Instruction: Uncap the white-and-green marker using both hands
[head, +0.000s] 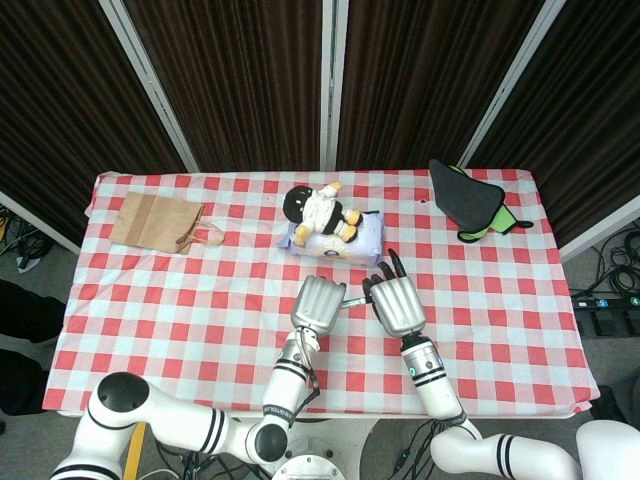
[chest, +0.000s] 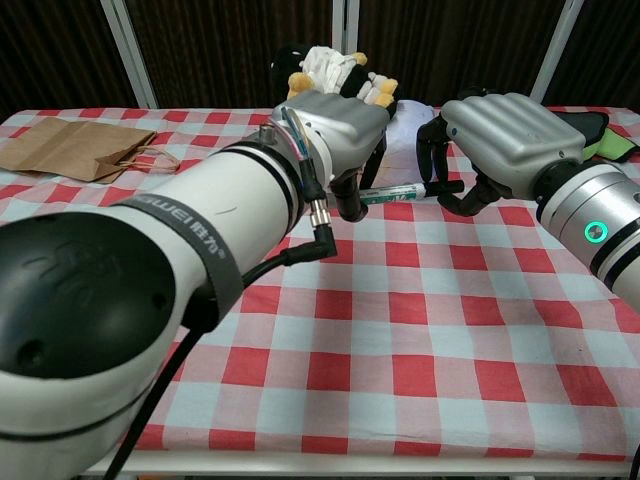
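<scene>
Head view: the plush doll (head: 322, 211) lies on a pale lavender soft pack (head: 347, 236) near the middle of the red-and-white checked tablecloth (head: 190, 300). Just in front of the doll, toward the robot, the left hand (head: 318, 301) and right hand (head: 398, 299) sit side by side with their metal backs up. Only a thin sliver of the white-and-green marker (head: 354, 297) shows between them; its cap and the left hand's fingertips are hidden under the hands. Well left of the doll lies a flat, creased brown paper bag (head: 152, 221) with twisted handles. Well right of it is a dark fabric piece with a lime-green edge (head: 468, 202).

Chest view: the left forearm, a glossy white cylinder with black bands, fills the foreground and is cut off at the frame edge. The left hand (chest: 335, 130) is clenched around one end of the marker (chest: 395, 192), which is held level above the cloth in front of the doll (chest: 335, 70). The right hand (chest: 500, 140) curls dark fingertips (chest: 436, 185) at the marker's other end. They seem to touch it, but whether they grip it is unclear. Only a little of the doll is hidden behind the left hand.
</scene>
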